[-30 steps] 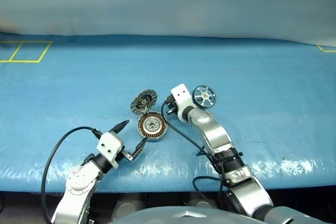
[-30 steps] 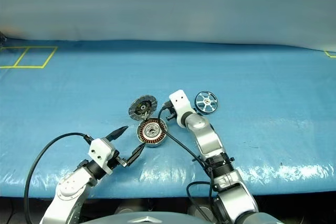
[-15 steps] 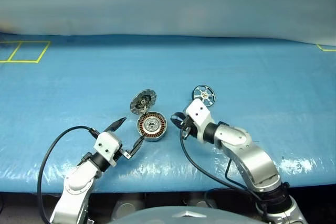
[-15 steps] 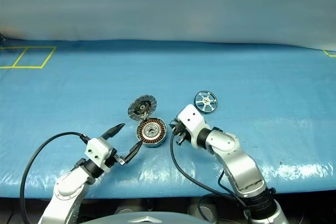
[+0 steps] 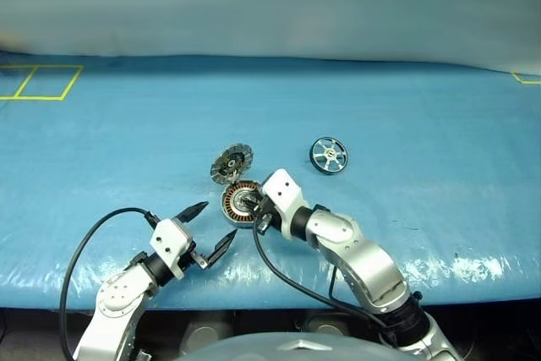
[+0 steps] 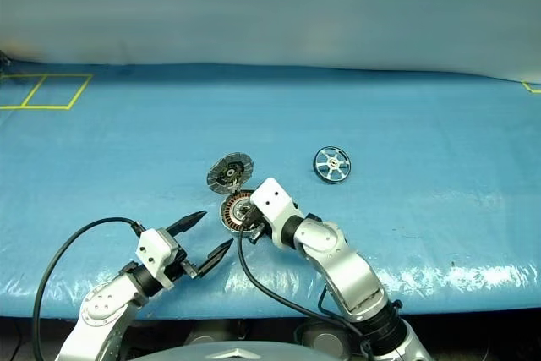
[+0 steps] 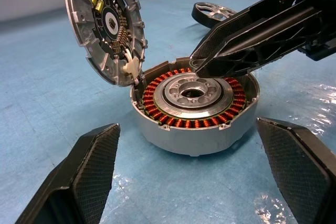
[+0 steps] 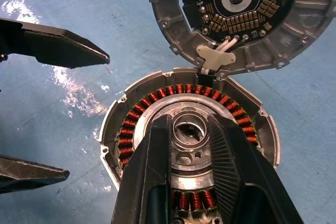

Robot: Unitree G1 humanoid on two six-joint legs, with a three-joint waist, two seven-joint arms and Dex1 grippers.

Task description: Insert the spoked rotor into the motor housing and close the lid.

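Note:
The motor housing [image 7: 195, 109] lies open on the blue table, its copper windings ringing a silver centre. Its lid [image 7: 105, 24] stands tilted up at the hinge on the far side, with the ribbed circuit face showing. The spoked rotor [image 5: 328, 155] lies flat to the right of the housing and farther back, with nothing touching it. My right gripper [image 8: 190, 121] hovers over the housing's centre hub, its fingers a narrow gap apart and most likely holding something small. My left gripper [image 5: 218, 220] is wide open just in front and to the left of the housing, holding nothing.
The blue sheet-covered table [image 5: 423, 124] stretches wide around the parts. Yellow tape squares [image 5: 40, 82] mark its far left corner, and another yellow mark [image 5: 526, 79] sits at the far right. Black cables loop off both wrists near the front edge.
My right gripper has swung away from the rotor, toward me and to the left, and now sits over the housing. The rotor and my left gripper have stayed where they were.

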